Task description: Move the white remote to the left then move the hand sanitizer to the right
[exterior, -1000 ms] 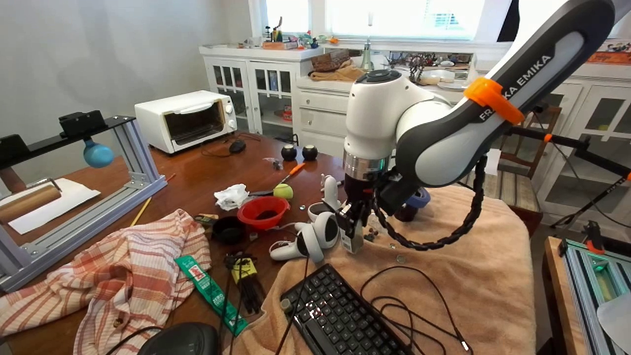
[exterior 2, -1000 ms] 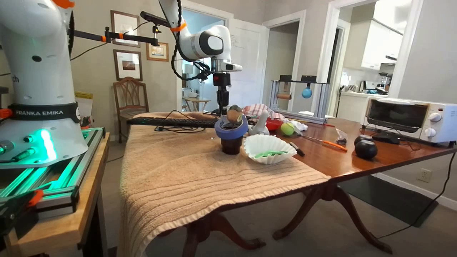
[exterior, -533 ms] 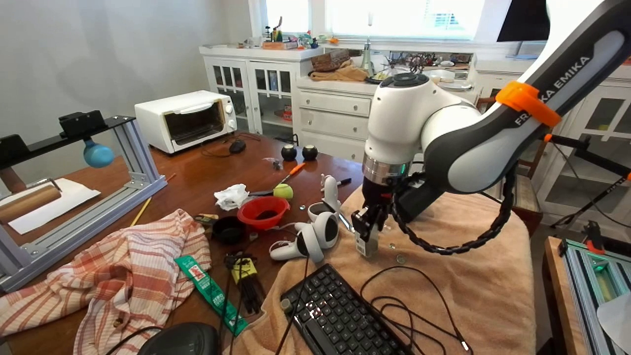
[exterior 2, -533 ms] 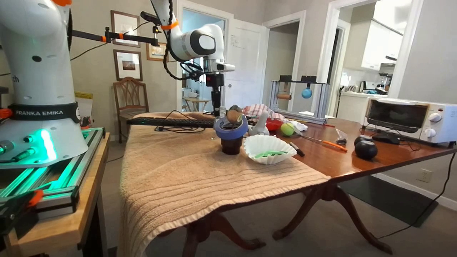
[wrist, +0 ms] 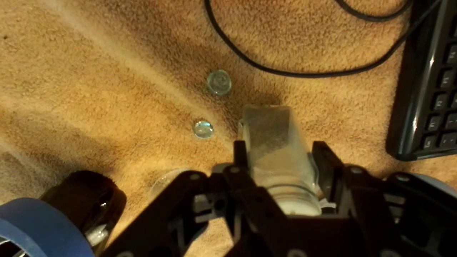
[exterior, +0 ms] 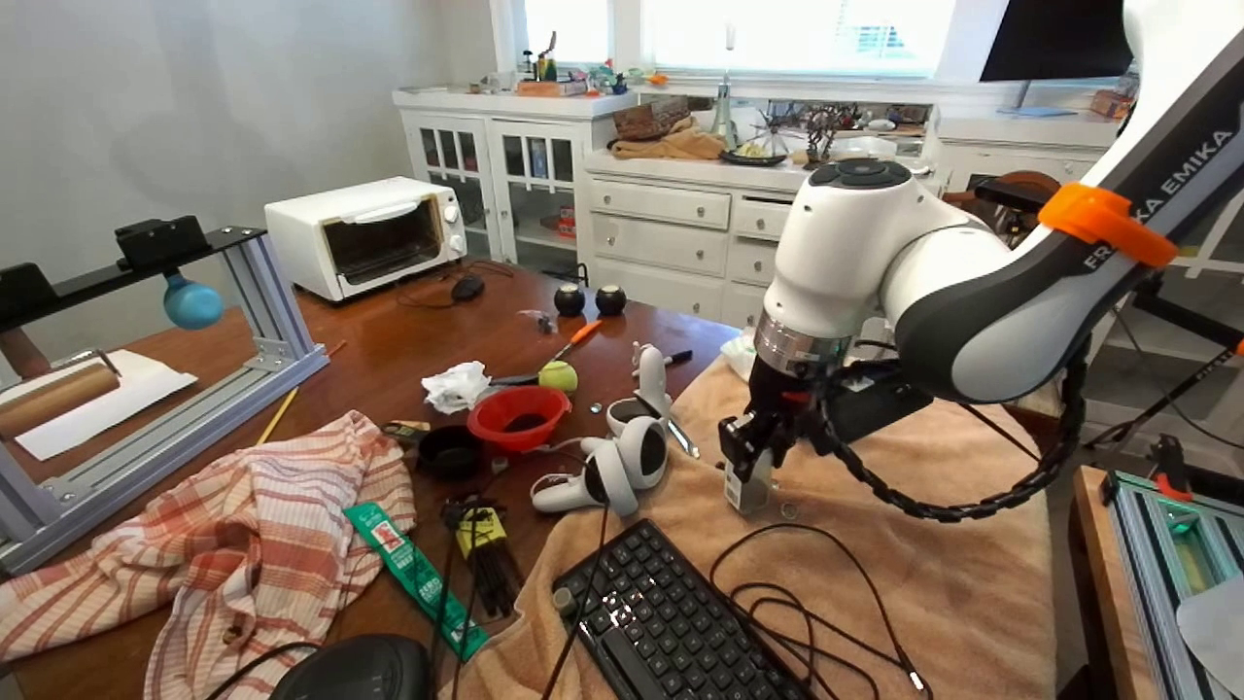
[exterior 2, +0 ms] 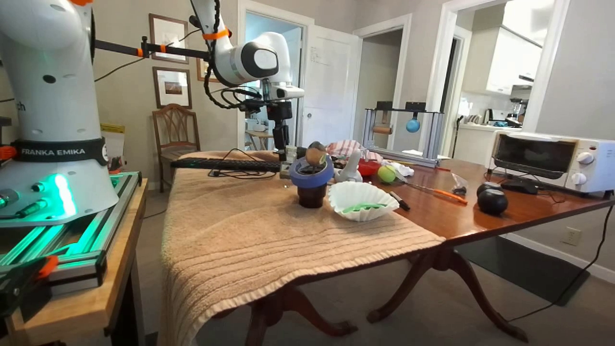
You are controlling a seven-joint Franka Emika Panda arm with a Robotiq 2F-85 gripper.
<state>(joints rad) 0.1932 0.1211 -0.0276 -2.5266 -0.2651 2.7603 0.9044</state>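
The end effector is clamped around the clear hand sanitizer bottle, low over the tan towel on the tabletop, though I can't tell whether the base touches it. Two white controllers lie near the bottle, one close to the black keyboard.

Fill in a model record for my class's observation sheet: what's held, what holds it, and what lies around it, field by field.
Held: clear bottle
Holder: claw, shut on it
Bottle touching the tan towel: cannot tell
White controllers: two, left of the bottle in an exterior view
On the towel: black keyboard, small clear discs, dark jar
Blue tape roll: at the jar's top
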